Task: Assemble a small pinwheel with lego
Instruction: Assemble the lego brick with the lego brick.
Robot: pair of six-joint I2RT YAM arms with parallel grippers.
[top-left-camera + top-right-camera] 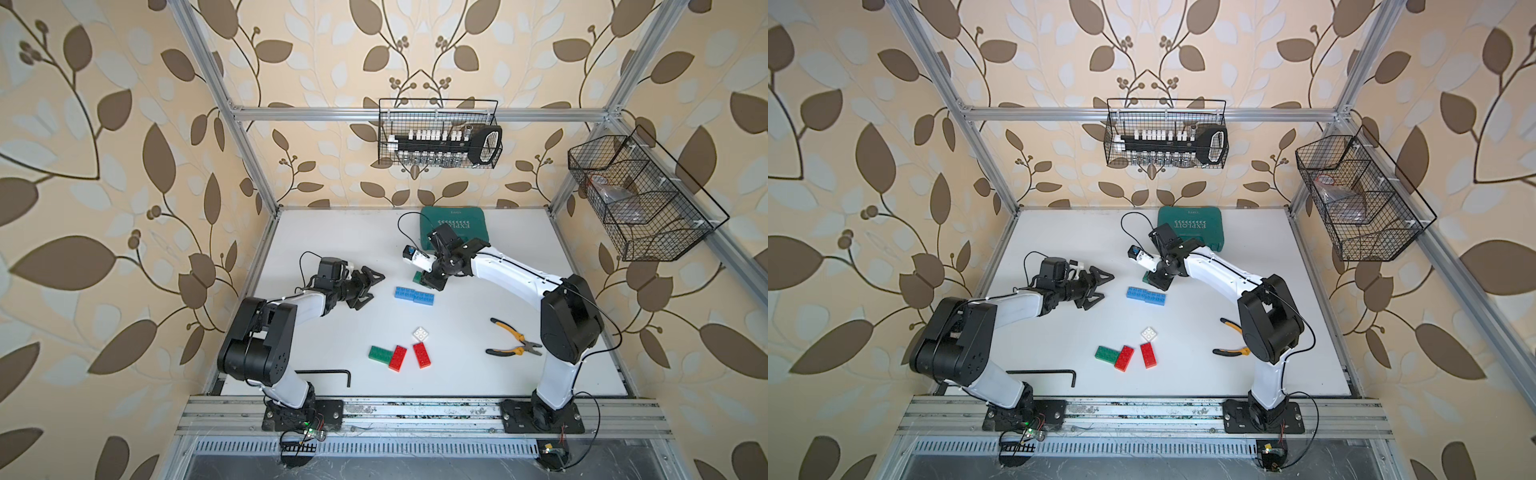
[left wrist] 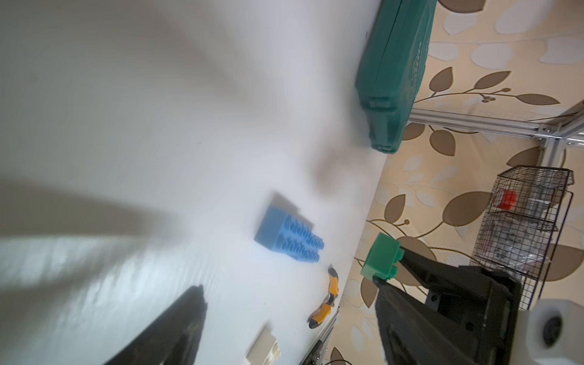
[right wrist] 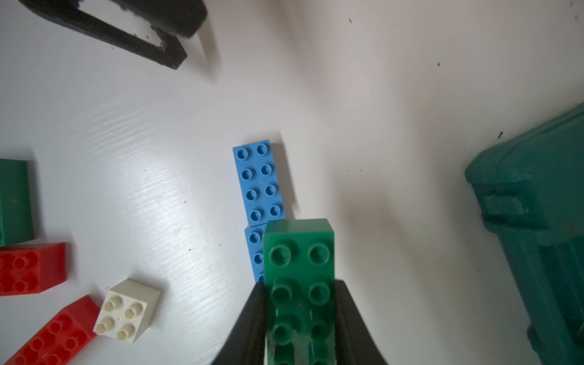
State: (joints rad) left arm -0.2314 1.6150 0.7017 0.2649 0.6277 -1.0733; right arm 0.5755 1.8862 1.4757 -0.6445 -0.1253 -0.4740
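My right gripper [image 3: 298, 316] is shut on a green lego brick [image 3: 298, 275], studs facing the camera, and holds it off the table over one end of two blue bricks [image 3: 259, 183] laid end to end. In both top views this grip sits behind the blue pair [image 1: 414, 295] [image 1: 1145, 295]. My left gripper [image 1: 372, 286] stands open and holds nothing, left of the blue bricks. Nearer the front lie a white square brick [image 1: 421, 333], two red bricks [image 1: 397, 358] [image 1: 422, 355] and a second green brick [image 1: 380, 354]. No pinwheel shows.
A teal tool case [image 1: 453, 228] lies at the back of the table, just behind my right wrist. Yellow-handled pliers [image 1: 515, 343] lie at the right and a black hex key [image 1: 328, 372] at the front left. Wire baskets [image 1: 440, 133] hang on the frame.
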